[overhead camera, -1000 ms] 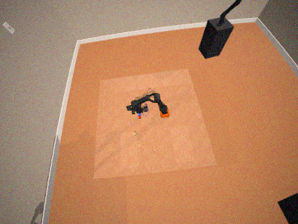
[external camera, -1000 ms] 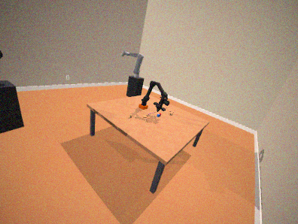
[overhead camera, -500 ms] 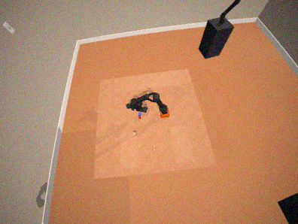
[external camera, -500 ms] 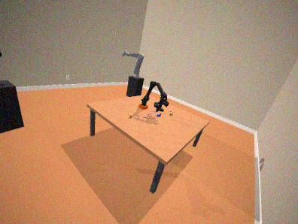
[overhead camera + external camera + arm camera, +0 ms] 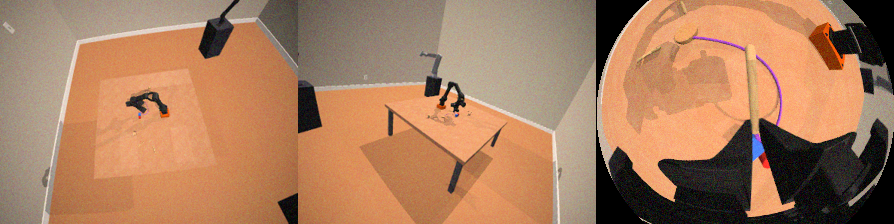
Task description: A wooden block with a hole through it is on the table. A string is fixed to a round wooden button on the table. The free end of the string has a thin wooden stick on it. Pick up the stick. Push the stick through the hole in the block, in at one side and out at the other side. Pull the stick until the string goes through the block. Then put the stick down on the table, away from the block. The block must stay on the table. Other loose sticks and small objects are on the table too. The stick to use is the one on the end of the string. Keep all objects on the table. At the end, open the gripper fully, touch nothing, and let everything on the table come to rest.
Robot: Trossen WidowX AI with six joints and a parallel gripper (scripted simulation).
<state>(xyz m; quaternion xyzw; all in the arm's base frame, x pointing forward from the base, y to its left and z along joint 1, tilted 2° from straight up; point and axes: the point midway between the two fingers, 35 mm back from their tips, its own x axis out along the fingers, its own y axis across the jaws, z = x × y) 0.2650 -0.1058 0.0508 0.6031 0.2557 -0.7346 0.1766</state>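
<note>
Wooden stick (image 5: 752,90) clenched in the jaws, pointing ahead for threading; purple string (image 5: 770,76) trails to the button (image 5: 685,32) ahead-left.

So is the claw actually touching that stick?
Touching. In the wrist view the gripper is shut on the stick, which pokes out from between both fingers.

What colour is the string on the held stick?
Purple; the string shows best in the wrist view, curving from the stick.
</note>
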